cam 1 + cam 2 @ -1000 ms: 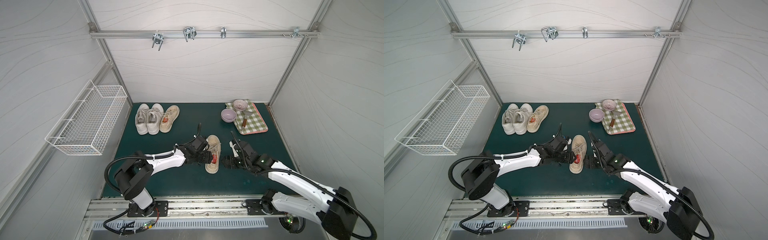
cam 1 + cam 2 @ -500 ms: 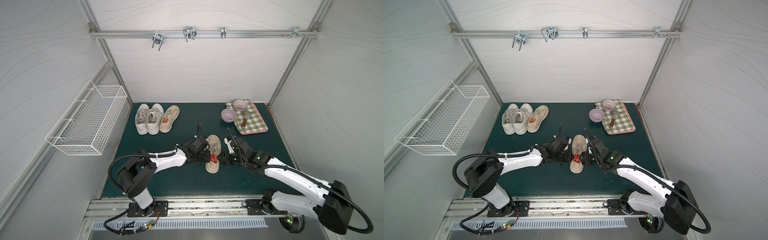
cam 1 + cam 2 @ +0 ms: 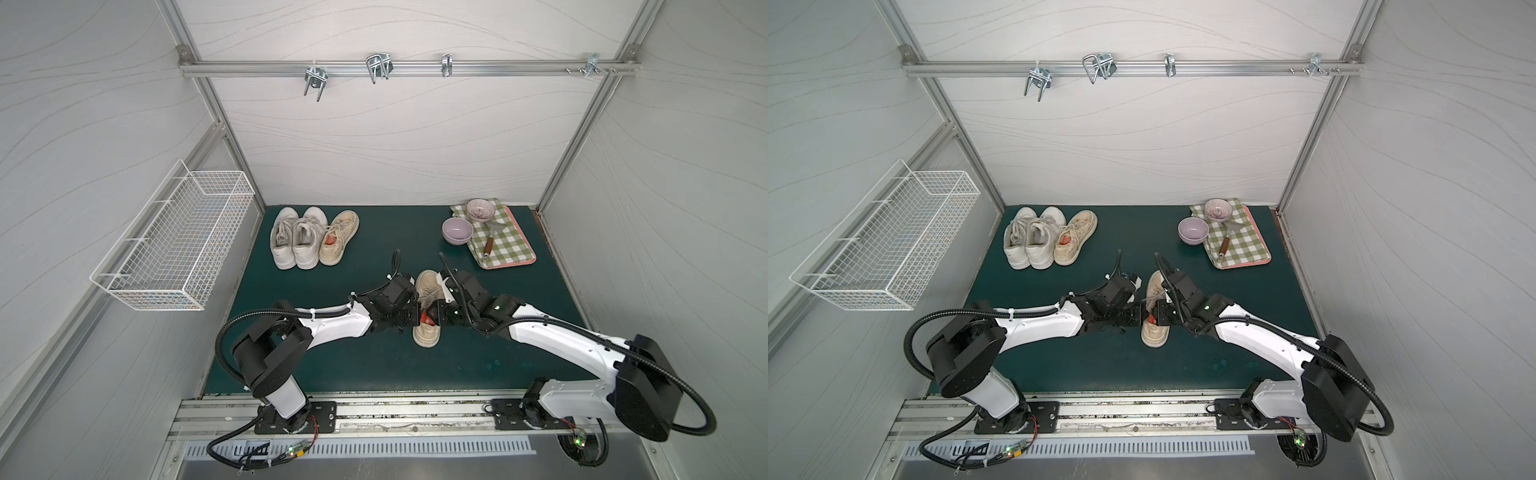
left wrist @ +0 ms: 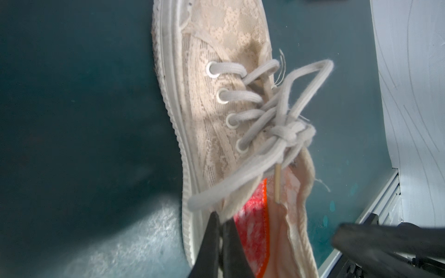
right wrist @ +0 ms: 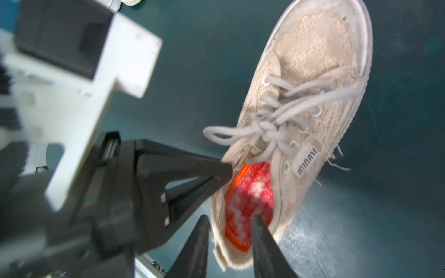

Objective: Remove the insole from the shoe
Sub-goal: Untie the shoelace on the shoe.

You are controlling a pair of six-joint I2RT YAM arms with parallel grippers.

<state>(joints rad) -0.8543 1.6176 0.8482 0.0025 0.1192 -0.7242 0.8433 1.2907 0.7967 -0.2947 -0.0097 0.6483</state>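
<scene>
In both top views the two sets of jaws meet over the shoe [image 3: 426,337]. Its insole [image 3: 424,319] shows only as a red speck, and from there we cannot tell what either pair touches. In the left wrist view the shoe's toe and heel run off opposite edges, and the right jaws are a dark blur. In the right wrist view the left jaws and their white mount [image 5: 96,84] blur out. The insole's front hides under the laces [image 5: 272,125], and the right fingers [image 5: 262,245] are cut by the frame. The utensil [image 3: 488,246] on the checked cloth [image 3: 512,249] is too small for us to name.
</scene>
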